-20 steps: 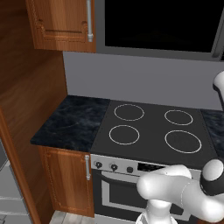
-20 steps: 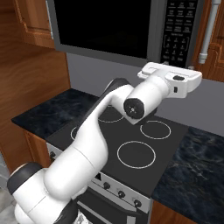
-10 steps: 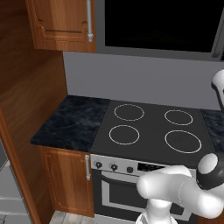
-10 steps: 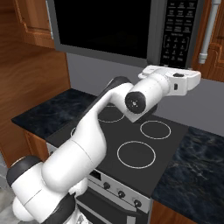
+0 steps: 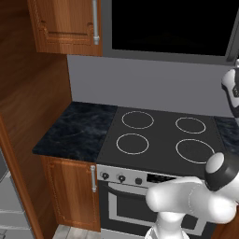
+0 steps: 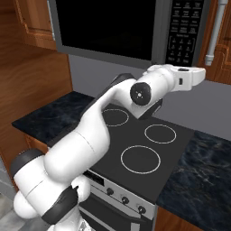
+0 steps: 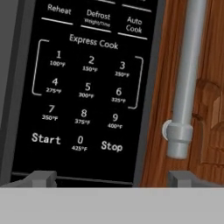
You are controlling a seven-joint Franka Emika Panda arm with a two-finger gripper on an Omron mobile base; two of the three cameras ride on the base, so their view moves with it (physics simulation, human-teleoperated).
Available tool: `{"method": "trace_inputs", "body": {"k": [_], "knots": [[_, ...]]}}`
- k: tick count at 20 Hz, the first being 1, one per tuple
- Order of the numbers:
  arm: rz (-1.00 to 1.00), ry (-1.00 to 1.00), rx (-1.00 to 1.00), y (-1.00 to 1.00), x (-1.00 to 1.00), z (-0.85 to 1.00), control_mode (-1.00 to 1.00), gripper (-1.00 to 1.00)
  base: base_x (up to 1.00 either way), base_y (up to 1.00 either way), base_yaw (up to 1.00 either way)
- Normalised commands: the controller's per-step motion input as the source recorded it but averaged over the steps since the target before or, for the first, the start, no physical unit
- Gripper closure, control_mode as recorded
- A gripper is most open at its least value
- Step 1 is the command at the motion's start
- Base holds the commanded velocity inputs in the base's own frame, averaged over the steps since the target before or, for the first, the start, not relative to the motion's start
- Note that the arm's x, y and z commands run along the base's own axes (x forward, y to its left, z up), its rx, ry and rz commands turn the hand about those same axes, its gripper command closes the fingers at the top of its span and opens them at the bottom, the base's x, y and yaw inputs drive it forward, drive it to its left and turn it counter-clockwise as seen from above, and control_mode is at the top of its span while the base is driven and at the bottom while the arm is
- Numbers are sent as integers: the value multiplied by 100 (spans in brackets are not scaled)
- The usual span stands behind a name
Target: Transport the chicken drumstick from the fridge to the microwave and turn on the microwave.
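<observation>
Clearly legible, microwave keypad: Start, Stop

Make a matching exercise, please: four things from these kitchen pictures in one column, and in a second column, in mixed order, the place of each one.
Things:
1. microwave
2. stovetop
3. Start key
4. grey bar handle

Places:
A. bottom left of the keypad
B. on the wooden cabinet door right of the keypad
C. on the wall above the stovetop
D. between two dark marbled counter pieces

Pairs: 1-C, 2-D, 3-A, 4-B
</observation>
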Motion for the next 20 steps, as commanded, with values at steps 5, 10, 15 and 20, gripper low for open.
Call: {"method": "trace_inputs", "body": {"k": [5, 10, 15, 20], "knots": [[0, 3, 0, 0, 19, 0, -100, -100, 0, 0, 0], [0, 1, 1, 0, 27, 0, -100, -100, 0, 0, 0], [0, 0, 3, -6, 19, 0, -100, -100, 0, 0, 0], [0, 0, 4, -11, 1, 0, -100, -100, 0, 0, 0]]}}
